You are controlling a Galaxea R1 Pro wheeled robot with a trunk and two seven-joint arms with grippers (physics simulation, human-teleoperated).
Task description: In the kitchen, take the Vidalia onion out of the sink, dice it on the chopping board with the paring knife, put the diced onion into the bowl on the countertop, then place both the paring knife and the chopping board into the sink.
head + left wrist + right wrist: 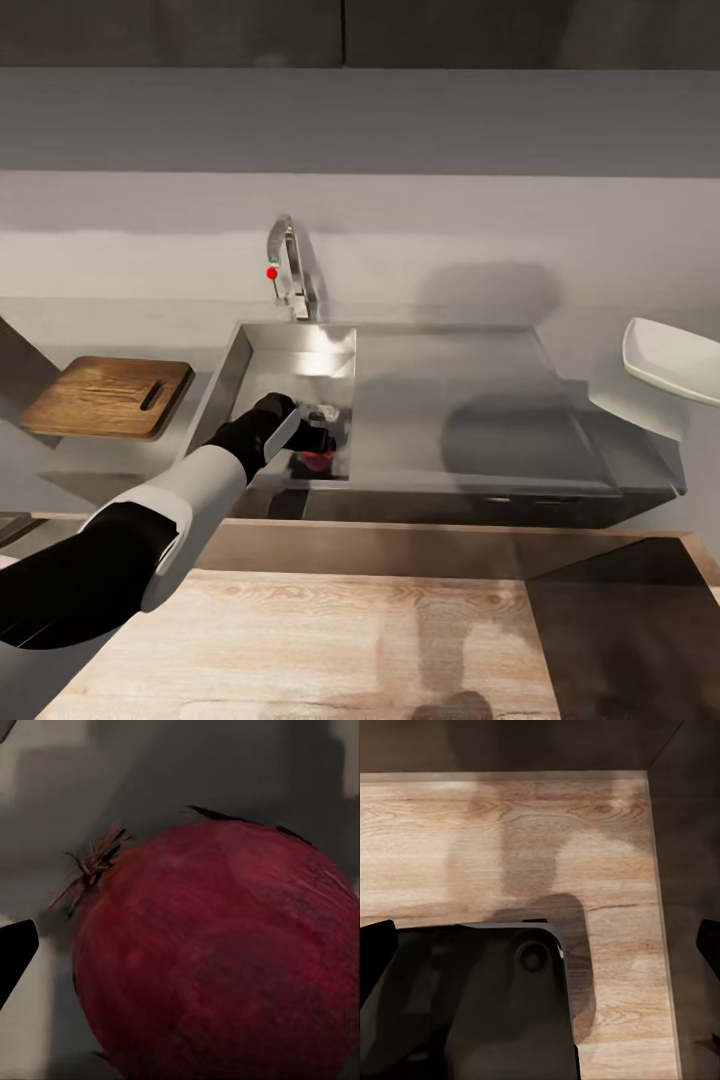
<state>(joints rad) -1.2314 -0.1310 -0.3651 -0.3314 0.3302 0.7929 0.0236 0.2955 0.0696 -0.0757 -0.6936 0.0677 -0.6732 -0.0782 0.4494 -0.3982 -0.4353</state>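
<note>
Currently my left arm is reaching down into the basin of the sink (300, 350), and my left gripper (318, 440) is sitting right at the Vidalia onion (318, 460), which is lying at the basin's near wall. Seen from my left wrist, the onion (217, 960) is crowding the lens, dark red with a dry tuft at one end, and one dark fingertip (15, 952) is showing beside it; whether my jaws are actually clamping the bulb I cannot tell, since contact is hidden. The chopping board (108, 397) is lying flat on the countertop (100, 320) to the left of the sink, and the bowl (672, 362) is sitting to the right, past the drainboard. My right gripper (540, 945) is hanging over wooden flooring, jaws spread wide.
</note>
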